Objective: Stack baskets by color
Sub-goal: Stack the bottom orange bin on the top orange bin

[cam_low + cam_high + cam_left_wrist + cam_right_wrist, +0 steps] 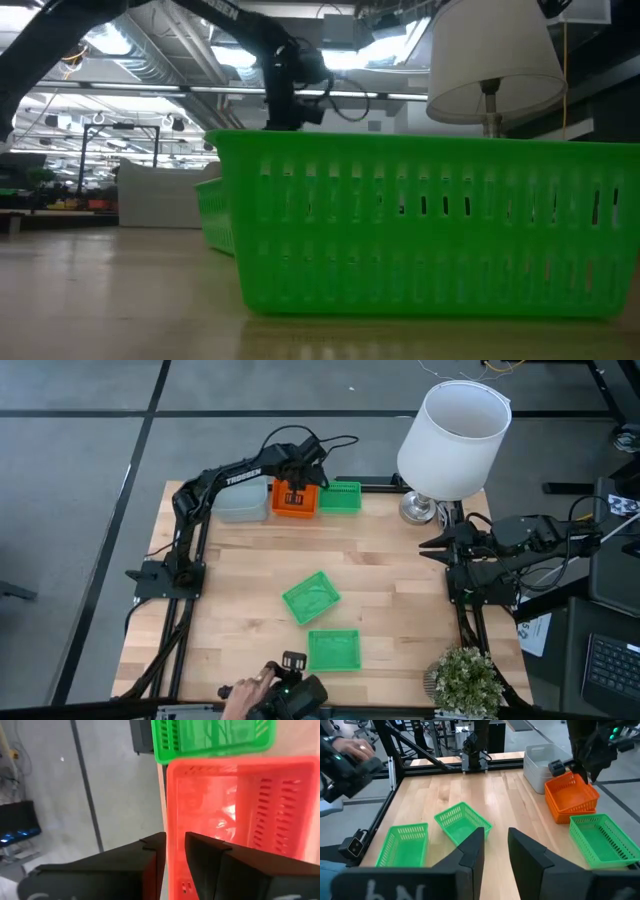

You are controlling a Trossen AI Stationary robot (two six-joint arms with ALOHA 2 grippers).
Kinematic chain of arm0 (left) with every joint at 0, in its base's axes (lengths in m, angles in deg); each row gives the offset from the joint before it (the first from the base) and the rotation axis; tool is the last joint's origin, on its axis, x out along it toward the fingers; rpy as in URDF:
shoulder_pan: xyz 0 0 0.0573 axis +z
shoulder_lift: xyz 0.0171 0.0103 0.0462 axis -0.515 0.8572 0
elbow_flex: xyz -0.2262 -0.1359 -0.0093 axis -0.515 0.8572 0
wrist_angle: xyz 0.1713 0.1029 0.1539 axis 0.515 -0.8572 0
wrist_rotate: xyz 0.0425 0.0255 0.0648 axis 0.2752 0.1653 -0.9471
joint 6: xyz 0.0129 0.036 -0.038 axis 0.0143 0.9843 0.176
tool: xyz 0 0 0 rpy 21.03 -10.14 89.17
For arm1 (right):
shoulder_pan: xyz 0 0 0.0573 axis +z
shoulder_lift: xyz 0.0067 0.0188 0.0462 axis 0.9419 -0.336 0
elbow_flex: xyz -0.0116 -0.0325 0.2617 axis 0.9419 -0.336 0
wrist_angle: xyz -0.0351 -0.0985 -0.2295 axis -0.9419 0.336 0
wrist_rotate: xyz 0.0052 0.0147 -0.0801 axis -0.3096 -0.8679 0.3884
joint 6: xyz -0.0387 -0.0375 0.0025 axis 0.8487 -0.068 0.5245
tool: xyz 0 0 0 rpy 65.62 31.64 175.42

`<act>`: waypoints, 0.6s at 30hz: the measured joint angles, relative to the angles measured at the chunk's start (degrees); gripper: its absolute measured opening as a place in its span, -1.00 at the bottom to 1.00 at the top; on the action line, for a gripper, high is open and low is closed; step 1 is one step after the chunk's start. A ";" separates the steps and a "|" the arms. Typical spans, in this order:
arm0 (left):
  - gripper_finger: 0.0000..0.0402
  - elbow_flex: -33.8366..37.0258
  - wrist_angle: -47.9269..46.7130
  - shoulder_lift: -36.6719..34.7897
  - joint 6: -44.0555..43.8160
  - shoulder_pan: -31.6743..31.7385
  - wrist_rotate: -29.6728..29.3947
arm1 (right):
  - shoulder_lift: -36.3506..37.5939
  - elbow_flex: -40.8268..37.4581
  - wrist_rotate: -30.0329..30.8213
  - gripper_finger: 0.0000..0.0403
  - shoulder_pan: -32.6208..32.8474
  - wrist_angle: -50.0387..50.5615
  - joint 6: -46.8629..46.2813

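Stacked orange baskets (294, 500) stand at the table's far edge, between stacked pale grey baskets (243, 502) on their left and one green basket (340, 496) on their right. My left gripper (175, 840) is open just above the top orange basket (572, 794), and its fingers straddle that basket's far wall. Two more green baskets (311, 597) (333, 650) rest flat on the wood near the front. My right gripper (496, 837) hangs open at the table's right side, with nothing between its fingers. My left gripper comes at the top orange basket from above at a slant. One finger (150, 852) is outside the far wall (169, 795) and the other (205, 852) is inside. I cannot tell whether either finger touches the wall. The basket sits nested in the stack.
A white lamp (452, 435) stands at the far right corner and a potted plant (467, 680) at the near right corner. A person's hand with a black device (262, 692) reaches over the front edge. Bare wood lies between the far row and the two near green baskets.
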 joint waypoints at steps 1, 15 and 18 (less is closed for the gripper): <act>-0.68 0.00 0.01 -0.56 0.04 -0.35 -0.32 | -0.02 0.00 0.00 -0.57 0.00 0.00 0.02; -0.70 0.00 11.44 3.33 -4.14 1.83 -8.12 | -0.01 0.00 -0.01 -0.57 0.00 0.00 -0.11; -0.71 0.00 11.89 5.14 -4.28 1.90 -8.19 | 0.00 0.00 -0.02 -0.57 -0.01 0.02 -0.13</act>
